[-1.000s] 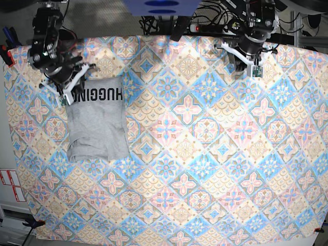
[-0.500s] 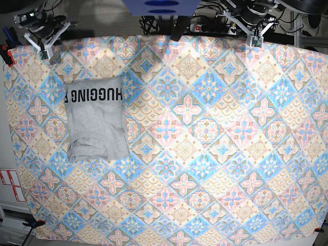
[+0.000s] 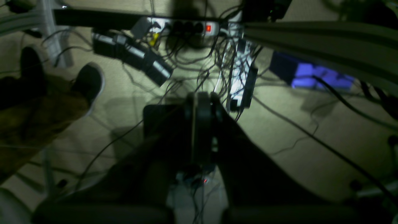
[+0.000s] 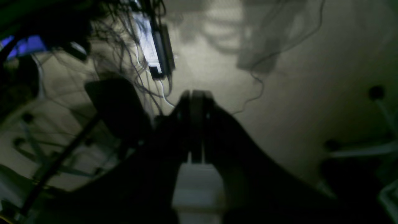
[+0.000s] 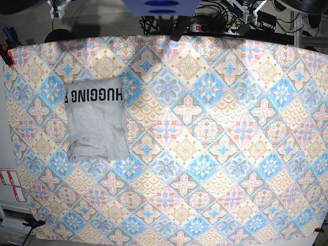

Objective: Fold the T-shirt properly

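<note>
The T-shirt (image 5: 97, 123) lies folded into a grey rectangle on the left part of the patterned tablecloth (image 5: 205, 128), with the black letters "HUGGING" along its far edge. Nothing touches it. Both arms are pulled back beyond the table's far edge; only small parts of them show at the top of the base view. My left gripper (image 3: 200, 102) is shut and empty, pointing at the floor behind the table. My right gripper (image 4: 196, 96) is shut and empty too, over bare floor. Neither wrist view shows the T-shirt.
Behind the table the floor holds a tangle of cables, a power strip (image 3: 189, 28) with a red switch and black boxes. A person's dark shoe (image 3: 88, 81) shows at the left. A blue object (image 5: 161, 6) hangs over the table's far edge.
Both arms have drawn back from over the table to beyond its far edge, almost out of the base view. The T-shirt has stayed where it was.
</note>
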Robot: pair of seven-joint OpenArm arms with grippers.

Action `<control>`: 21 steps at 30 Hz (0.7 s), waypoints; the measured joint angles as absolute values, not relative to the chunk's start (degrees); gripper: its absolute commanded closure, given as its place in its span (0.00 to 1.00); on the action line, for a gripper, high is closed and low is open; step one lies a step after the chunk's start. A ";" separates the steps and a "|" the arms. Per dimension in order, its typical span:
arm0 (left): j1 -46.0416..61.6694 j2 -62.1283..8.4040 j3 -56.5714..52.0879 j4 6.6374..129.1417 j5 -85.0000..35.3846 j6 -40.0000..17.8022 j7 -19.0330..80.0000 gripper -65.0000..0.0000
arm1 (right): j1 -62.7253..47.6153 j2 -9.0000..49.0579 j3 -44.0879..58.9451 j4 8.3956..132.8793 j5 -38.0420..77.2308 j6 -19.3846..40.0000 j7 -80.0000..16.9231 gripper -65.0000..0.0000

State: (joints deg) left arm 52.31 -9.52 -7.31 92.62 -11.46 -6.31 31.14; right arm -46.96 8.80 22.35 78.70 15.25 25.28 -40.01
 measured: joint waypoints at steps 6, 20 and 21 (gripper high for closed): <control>41.76 -10.11 -4.64 69.56 -10.96 -5.82 22.65 1.00 | -35.66 9.23 17.67 59.59 15.31 25.30 -37.80 1.00; 21.52 -9.28 13.08 23.44 -11.57 -5.98 -0.47 1.00 | -19.09 9.91 0.86 18.59 15.14 25.04 -7.60 1.00; 20.10 -9.23 14.59 20.64 -11.57 -6.07 -3.09 1.00 | -18.41 10.00 0.73 16.58 15.25 24.99 -6.09 1.00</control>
